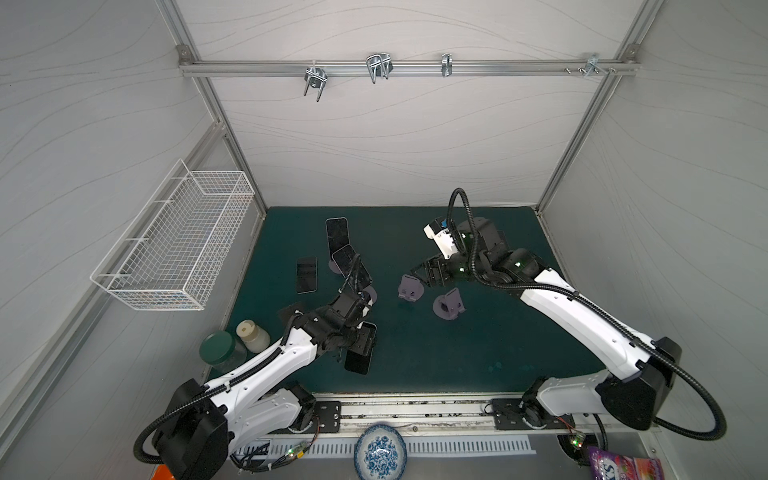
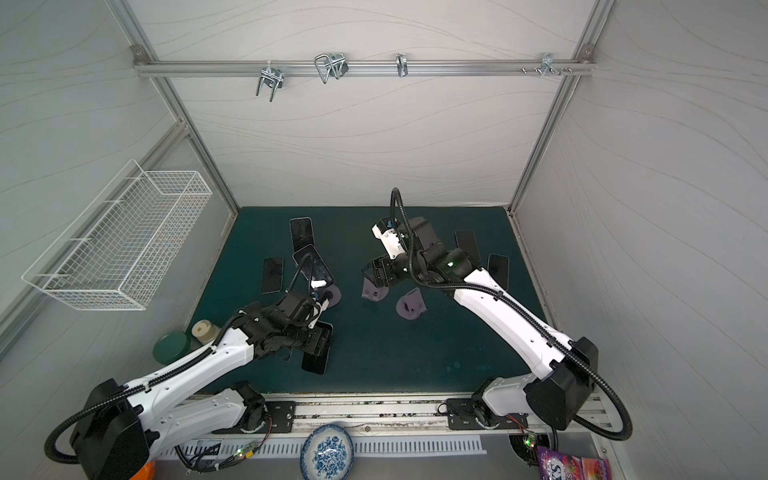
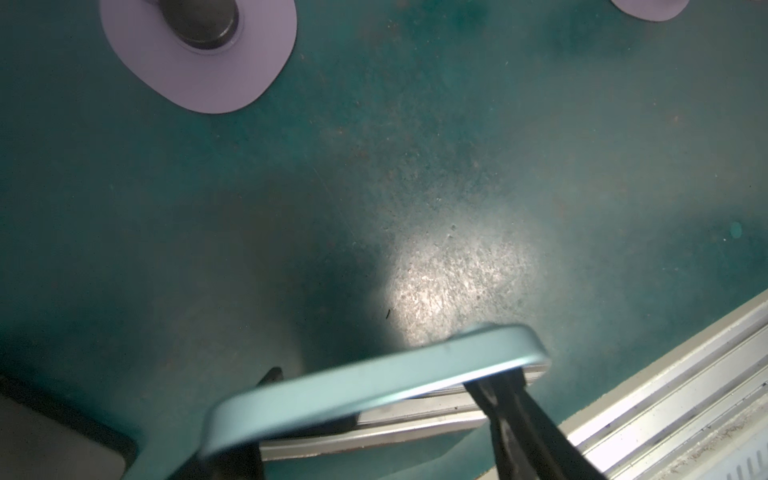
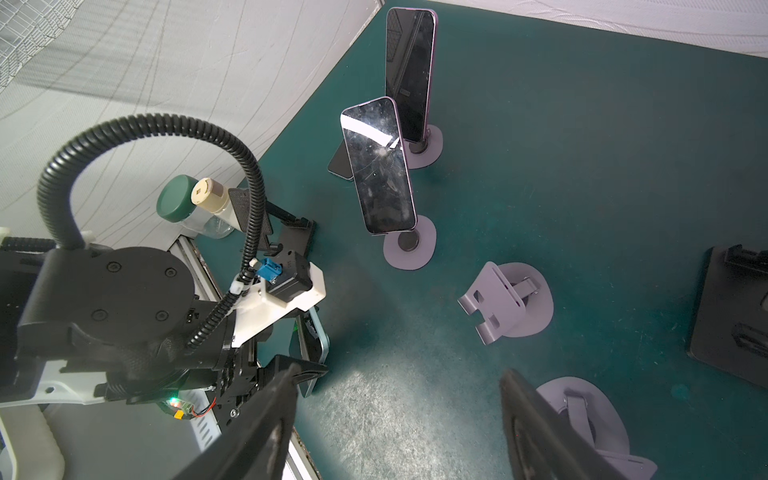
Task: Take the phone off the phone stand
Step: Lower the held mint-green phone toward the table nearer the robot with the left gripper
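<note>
My left gripper [image 1: 363, 343] is shut on a light-blue phone [image 3: 374, 382], held on edge just above the green mat [image 1: 478, 353] near its front. In the left wrist view the black fingers [image 3: 511, 415] clamp it from both sides. Two dark-screened phones [image 4: 380, 166] [image 4: 409, 70] lean upright on lilac phone stands [image 4: 409, 245] at the back left. Two empty lilac stands [image 1: 409, 289] [image 1: 449, 305] sit mid-mat. My right gripper [image 4: 399, 374] hovers open over them, with nothing between its fingers.
A phone [image 1: 306, 274] lies flat at the left, and two more [image 2: 467, 245] [image 2: 498, 270] lie behind the right arm. Two jars [image 1: 216, 349] [image 1: 251, 332] stand at the front left corner. A wire basket [image 1: 174, 245] hangs on the left wall. A bowl [image 1: 380, 451] sits beyond the front rail.
</note>
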